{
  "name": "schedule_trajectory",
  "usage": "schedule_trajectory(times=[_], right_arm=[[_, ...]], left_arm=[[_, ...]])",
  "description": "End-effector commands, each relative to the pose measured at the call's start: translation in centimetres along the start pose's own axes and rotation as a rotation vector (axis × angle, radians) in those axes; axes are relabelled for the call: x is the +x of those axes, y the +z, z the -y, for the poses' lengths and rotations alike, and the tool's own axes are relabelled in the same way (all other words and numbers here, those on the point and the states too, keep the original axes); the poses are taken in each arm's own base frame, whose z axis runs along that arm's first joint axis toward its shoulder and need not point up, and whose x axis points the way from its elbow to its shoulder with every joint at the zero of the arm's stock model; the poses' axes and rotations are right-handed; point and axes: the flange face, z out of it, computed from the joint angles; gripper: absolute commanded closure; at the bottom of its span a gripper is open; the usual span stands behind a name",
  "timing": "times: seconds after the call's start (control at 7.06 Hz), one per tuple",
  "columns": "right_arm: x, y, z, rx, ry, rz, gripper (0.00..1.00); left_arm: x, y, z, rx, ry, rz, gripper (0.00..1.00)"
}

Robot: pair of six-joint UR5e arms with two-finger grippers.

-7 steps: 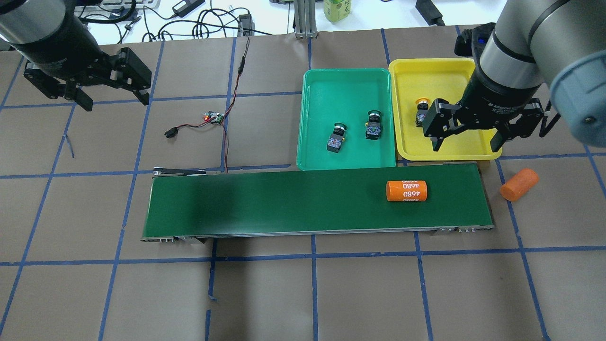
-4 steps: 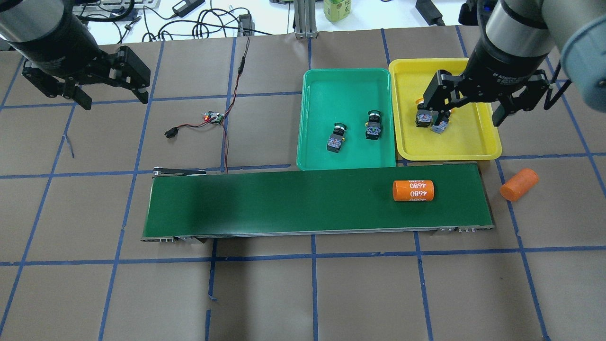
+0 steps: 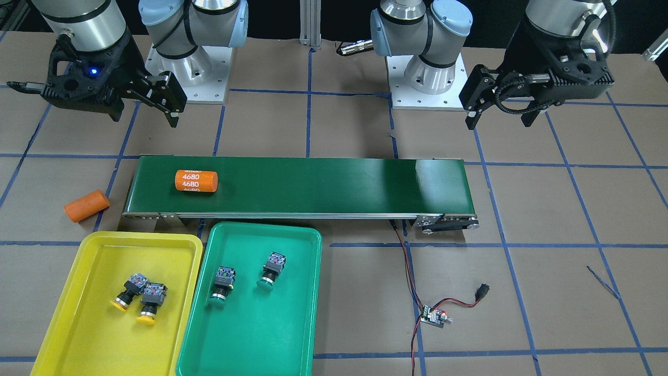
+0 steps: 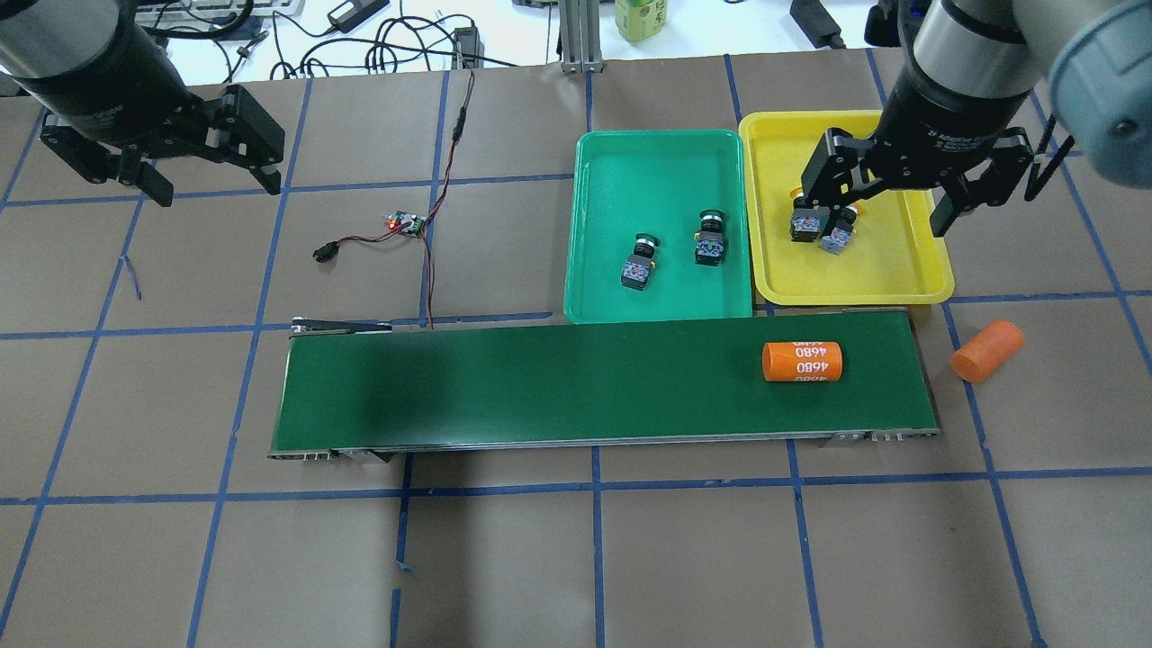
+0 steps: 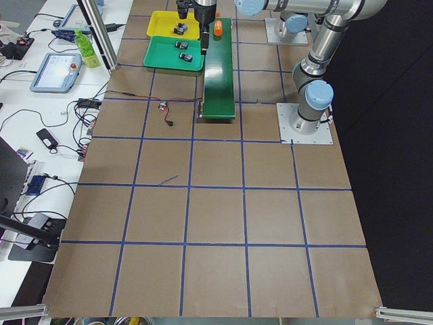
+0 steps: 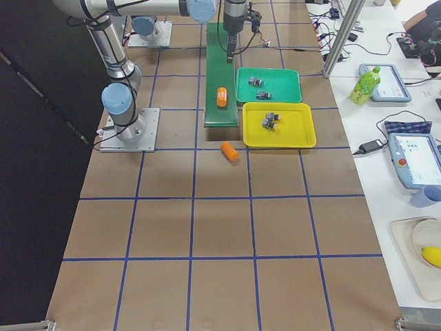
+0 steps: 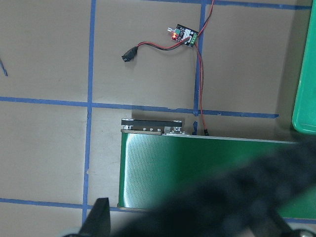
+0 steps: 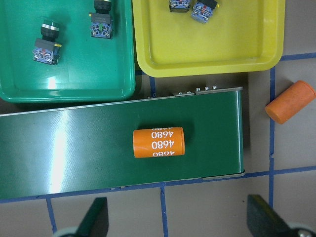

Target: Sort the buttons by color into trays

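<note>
Two yellow buttons together in the yellow tray, below the open, empty right pincer.

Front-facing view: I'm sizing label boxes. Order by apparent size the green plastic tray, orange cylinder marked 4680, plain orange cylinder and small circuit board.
1. Green plastic tray
2. Orange cylinder marked 4680 and plain orange cylinder: look alike
3. Small circuit board

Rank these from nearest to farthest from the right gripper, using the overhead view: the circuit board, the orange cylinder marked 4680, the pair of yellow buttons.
From the right gripper:
1. Pair of yellow buttons, in the yellow tray, beside one finger.
2. Orange cylinder marked 4680, on the conveyor belt's right end.
3. Circuit board, far off on the view's left side.
</note>
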Motion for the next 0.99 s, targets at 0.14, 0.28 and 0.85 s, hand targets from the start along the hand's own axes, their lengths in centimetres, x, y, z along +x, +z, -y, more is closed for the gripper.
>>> schedule_trajectory(times=[0.14,0.28,0.85], right_arm=[[0.03,0.10,0.02,0.000,-0.001,0.005,0.00],[-0.03,0.18,0.03,-0.003,-0.001,0.003,0.00],[0.07,0.17,-0.01,-0.001,-0.001,-0.006,0.00]], left_arm=[[0.01,-0.11,0.04,0.005,0.000,0.000,0.00],[0.01,-0.03,0.03,0.003,0.000,0.000,0.00],[0.01,-0.18,-0.01,0.006,0.002,0.001,0.00]])
